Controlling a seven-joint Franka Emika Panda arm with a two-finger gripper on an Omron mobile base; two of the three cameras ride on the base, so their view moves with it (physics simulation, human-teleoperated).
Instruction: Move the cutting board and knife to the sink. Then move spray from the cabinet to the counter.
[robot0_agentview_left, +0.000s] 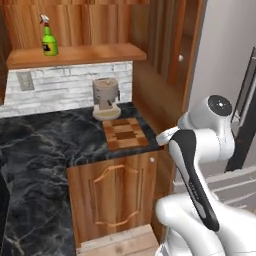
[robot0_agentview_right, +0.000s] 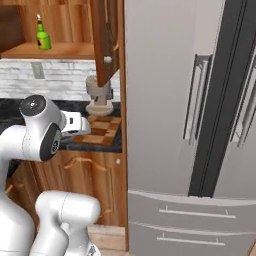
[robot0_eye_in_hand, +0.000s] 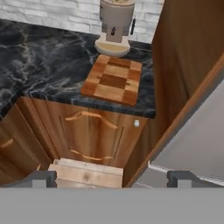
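Arm folded, open fingers (robot0_eye_in_hand: 111, 178) hover apart from cutting board (robot0_eye_in_hand: 113, 79).

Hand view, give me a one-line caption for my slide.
Open end effector looks down on the checkered cutting board lying on the black marble counter before the coffee machine.

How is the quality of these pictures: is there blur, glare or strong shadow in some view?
Left base view: even, soft light, no glare; the spray bottle is small but readable. Right base view: the fridge is flat grey, without reflections. Hand view: slightly soft, the cutting board blocks clear, no hard shadow beside the coffee machine.
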